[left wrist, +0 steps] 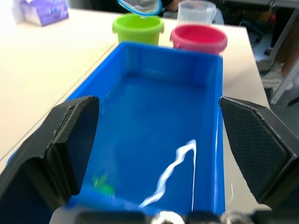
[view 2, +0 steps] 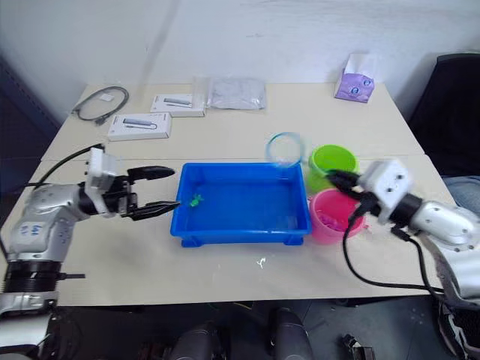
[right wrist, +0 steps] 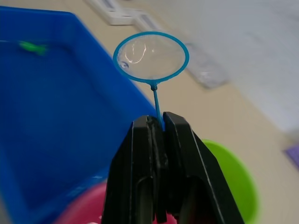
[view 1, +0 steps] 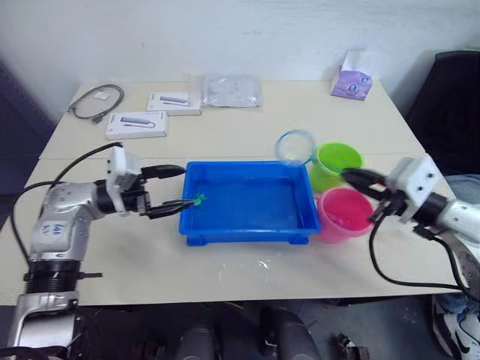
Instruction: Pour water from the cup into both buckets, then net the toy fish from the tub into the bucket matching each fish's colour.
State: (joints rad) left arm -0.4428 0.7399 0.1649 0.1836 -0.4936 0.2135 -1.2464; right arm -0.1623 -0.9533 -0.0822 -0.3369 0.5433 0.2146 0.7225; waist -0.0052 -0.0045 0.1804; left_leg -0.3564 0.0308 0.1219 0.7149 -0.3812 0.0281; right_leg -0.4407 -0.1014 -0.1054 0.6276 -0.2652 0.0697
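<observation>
The net [right wrist: 151, 55], pinched in the right gripper [right wrist: 159, 140], hovers over the tub's [view 1: 247, 225] far right corner near both buckets [view 1: 339, 184], one green fish [view 2: 195, 200] still unscooped; left gripper [view 1: 169, 190] wide open, empty.

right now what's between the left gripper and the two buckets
The blue tub spans that stretch, one green toy fish at its near end. Left wrist view shows it: open fingers, then tub, then green and pink buckets.
</observation>
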